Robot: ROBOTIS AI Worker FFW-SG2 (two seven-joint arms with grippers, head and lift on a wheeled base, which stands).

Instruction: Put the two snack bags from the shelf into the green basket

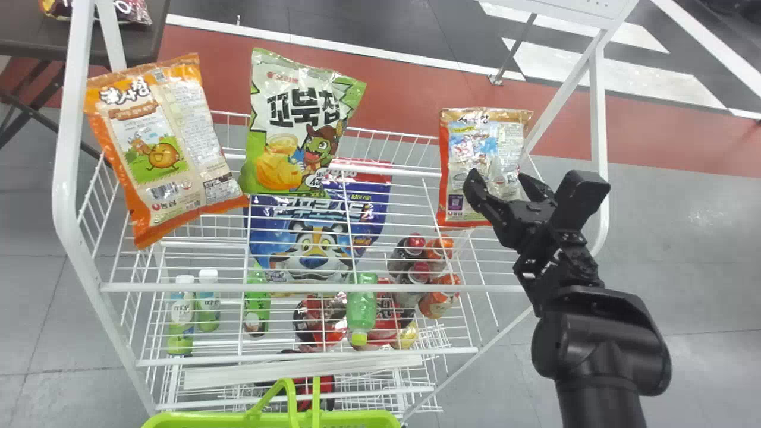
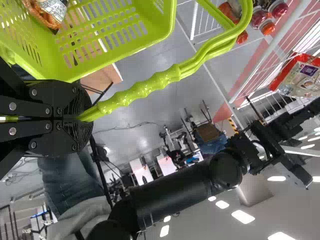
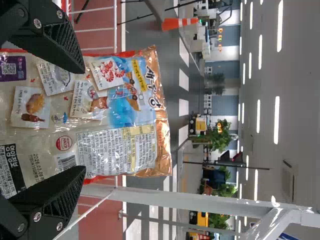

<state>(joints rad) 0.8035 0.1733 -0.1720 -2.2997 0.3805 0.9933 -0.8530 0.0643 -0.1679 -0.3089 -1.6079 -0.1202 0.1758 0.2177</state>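
My right gripper (image 1: 500, 183) is in front of the orange-and-clear snack bag (image 1: 475, 142) standing at the shelf's right end. In the right wrist view that gripper (image 3: 82, 120) is open, its two fingers spread across the face of the bag (image 3: 117, 107); whether they touch it I cannot tell. The green basket (image 1: 208, 419) is at the head view's bottom edge. In the left wrist view my left gripper (image 2: 82, 118) is shut on the handle of the basket (image 2: 150, 37), and part of an orange-brown snack bag (image 2: 49, 11) lies inside.
On the white wire rack (image 1: 309, 288) stand another orange bag (image 1: 160, 148) at left and a green bag (image 1: 294, 125) beside it. Lower tiers hold a blue tiger bag (image 1: 309, 244) and several bottles. White posts rise at both ends of the rack, the right one (image 1: 599, 119) near my right gripper.
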